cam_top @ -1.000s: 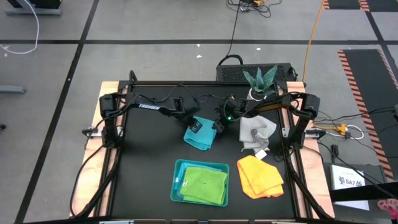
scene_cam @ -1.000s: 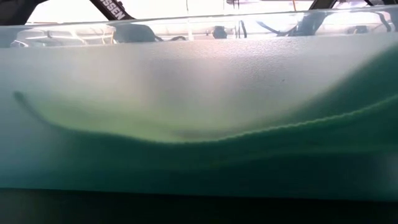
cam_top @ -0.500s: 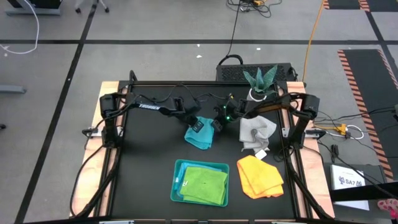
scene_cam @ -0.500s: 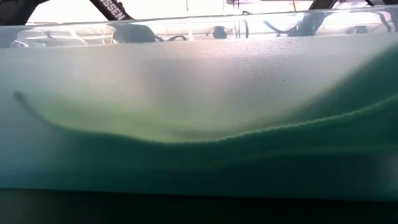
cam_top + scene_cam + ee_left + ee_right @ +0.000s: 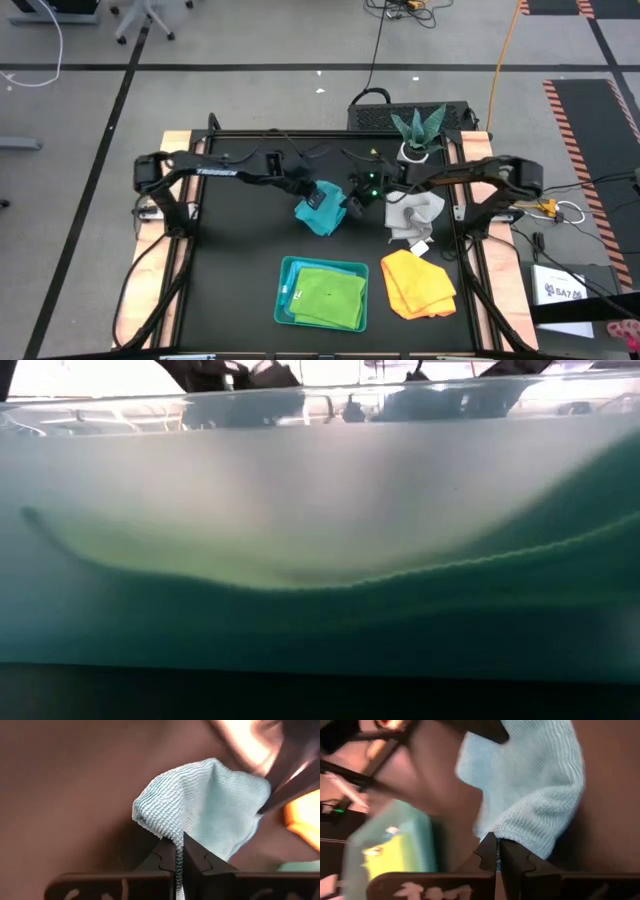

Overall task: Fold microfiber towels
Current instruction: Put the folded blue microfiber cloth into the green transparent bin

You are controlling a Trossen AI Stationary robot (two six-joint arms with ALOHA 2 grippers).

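Turquoise towel (image 5: 322, 208): bunched between both grippers near table centre, slightly toward 12 o'clock; long axis runs roughly 10 to 4 o'clock in the high view, lower tip pointing toward 5 o'clock.
Left gripper (image 5: 313, 202): on the towel's 10 o'clock side; in the left wrist view its fingers (image 5: 167, 861) are pressed together with a ridge of the cloth pinched between them.
Right gripper (image 5: 354, 200): at the towel's 3 o'clock edge; in the right wrist view its fingers (image 5: 490, 855) are closed on a rolled hem of the same cloth.
Lime green towel (image 5: 328, 296): lies flat in the teal tray (image 5: 285, 290) at 6 o'clock.
Yellow-orange towel (image 5: 418, 283): loosely folded, just beside the tray at its 3 o'clock side.
Grey-white towel (image 5: 412, 216): crumpled, at 12 o'clock of the yellow-orange one.
Table (image 5: 230, 270): black matte top, wood-coloured side edges.
Plant (image 5: 417, 128): spiky potted plant at the table's far edge, about 1 o'clock.
Room: grey floor with dark tape lines; an orange cable (image 5: 500, 60) runs off toward 1 o'clock.
Low view: filled by the tray's translucent wall, green showing through.
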